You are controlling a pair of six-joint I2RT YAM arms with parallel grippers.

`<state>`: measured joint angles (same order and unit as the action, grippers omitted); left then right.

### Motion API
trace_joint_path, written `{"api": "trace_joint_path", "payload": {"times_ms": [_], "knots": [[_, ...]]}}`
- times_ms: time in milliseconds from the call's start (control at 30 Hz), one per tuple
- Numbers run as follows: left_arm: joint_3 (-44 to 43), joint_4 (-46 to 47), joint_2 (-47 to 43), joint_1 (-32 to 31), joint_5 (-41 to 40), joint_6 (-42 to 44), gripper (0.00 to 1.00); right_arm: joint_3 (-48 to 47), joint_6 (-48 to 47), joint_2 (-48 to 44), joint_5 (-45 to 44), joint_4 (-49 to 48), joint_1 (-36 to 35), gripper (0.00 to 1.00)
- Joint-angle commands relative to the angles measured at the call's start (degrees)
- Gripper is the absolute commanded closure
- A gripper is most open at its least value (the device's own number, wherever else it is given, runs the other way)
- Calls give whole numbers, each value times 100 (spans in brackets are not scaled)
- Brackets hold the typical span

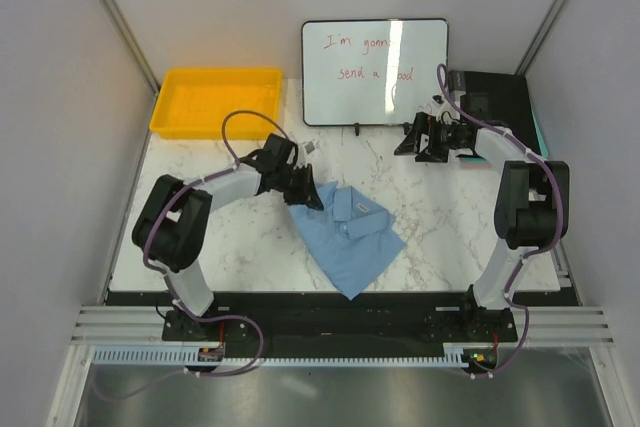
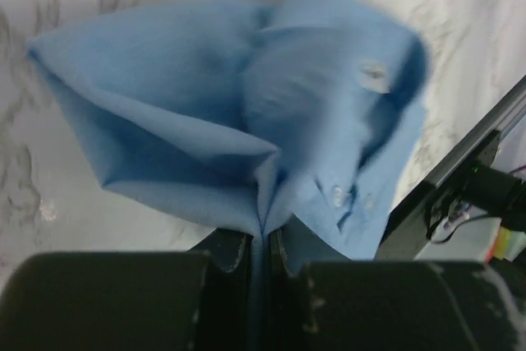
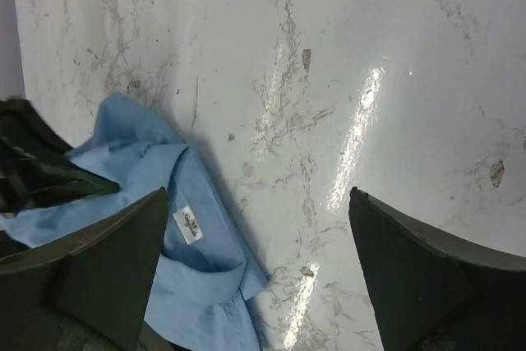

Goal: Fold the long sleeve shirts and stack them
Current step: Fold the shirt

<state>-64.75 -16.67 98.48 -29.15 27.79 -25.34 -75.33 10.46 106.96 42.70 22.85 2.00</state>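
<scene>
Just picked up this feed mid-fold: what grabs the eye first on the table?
The light blue shirt lies partly folded at the middle of the marble table, with the left pincer shut on a fold of its edge. The right pincer hangs wide open above bare marble at the right rear, holding nothing. At the back stand a yellow tray on the left and a whiteboard with red writing.

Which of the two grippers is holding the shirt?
The left gripper, shut on a fold of the light blue shirt; the right gripper stands open, holding nothing.
</scene>
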Motion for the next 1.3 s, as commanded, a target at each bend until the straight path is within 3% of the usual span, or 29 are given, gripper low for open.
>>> {"api": "trace_joint_path", "payload": {"times_ms": [0,67,167,267,333,400,433,467,500,533,633,800,867,933,1000,1133,1267], "knots": [[744,963,110,382,1071,-278,98,-359,-333,27,195,324,-15,2],[1034,1191,119,741,1255,-235,97,-377,-334,9,195,474,-7,2],[1350,1446,23,1085,1334,-330,78,-246,-221,-105,467,466,2,2],[1868,2034,-152,1410,1703,-741,75,-70,-167,-228,670,431,2,2],[2210,2676,-188,1569,1764,-989,64,44,-228,-254,705,448,-7,2],[2239,2643,-110,1780,1826,-1069,45,176,-272,-272,609,475,-7,3],[2230,2573,-127,1842,1861,-1008,41,194,-272,-246,626,492,-7,10],[2213,2494,-170,1929,1835,-903,29,212,-246,-219,591,553,-15,14],[2221,2354,-319,1965,1826,-833,1,238,-176,-184,573,562,-15,19],[2186,2248,-416,2018,1809,-597,1,264,-150,-167,573,580,-15,30],[2029,1801,-864,2149,1930,174,1,291,-473,-131,442,878,-50,41],[1406,1131,-1138,2194,2239,2233,3,300,-1369,-1,82,1862,-393,47],[1019,597,-858,2168,2441,3006,13,291,-1730,158,81,2256,-621,49],[421,165,-411,2115,2538,3228,16,282,-1976,369,125,2495,-823,50],[26,-248,-146,2027,2328,3298,12,326,-2012,466,99,2540,-946,49],[-116,-390,145,1501,1862,3667,5,396,-2074,537,-235,2523,-1237,49],[-266,-276,435,1201,1502,3800,11,519,-2074,598,-332,2470,-1325,48]]}}
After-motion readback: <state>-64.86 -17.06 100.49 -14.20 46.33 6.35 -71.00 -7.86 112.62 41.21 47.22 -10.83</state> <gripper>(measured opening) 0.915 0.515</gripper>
